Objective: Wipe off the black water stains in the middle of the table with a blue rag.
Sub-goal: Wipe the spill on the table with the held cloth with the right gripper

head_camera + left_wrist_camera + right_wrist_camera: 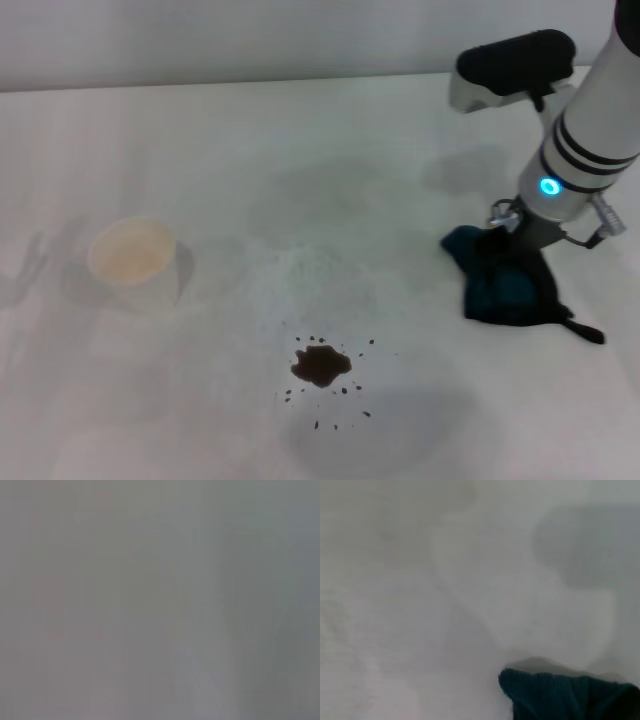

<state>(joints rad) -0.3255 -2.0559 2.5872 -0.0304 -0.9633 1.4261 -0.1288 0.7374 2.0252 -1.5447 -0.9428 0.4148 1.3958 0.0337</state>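
The black water stains (pixel 320 365) lie as a small dark blotch ringed by specks on the white table (pixel 250 150), near the front middle. The blue rag (pixel 510 290) is at the right, bunched up, with its black loop trailing to the right. My right gripper (pixel 520 238) comes down onto the rag's top and is shut on it; the cloth rises in a peak to the gripper. An edge of the rag also shows in the right wrist view (pixel 570 697). The rag is well to the right of the stains. My left gripper is out of view.
A white paper cup (pixel 135 262) stands upright at the left of the table, apart from the stains. The table's far edge runs along the top of the head view. The left wrist view shows only plain grey.
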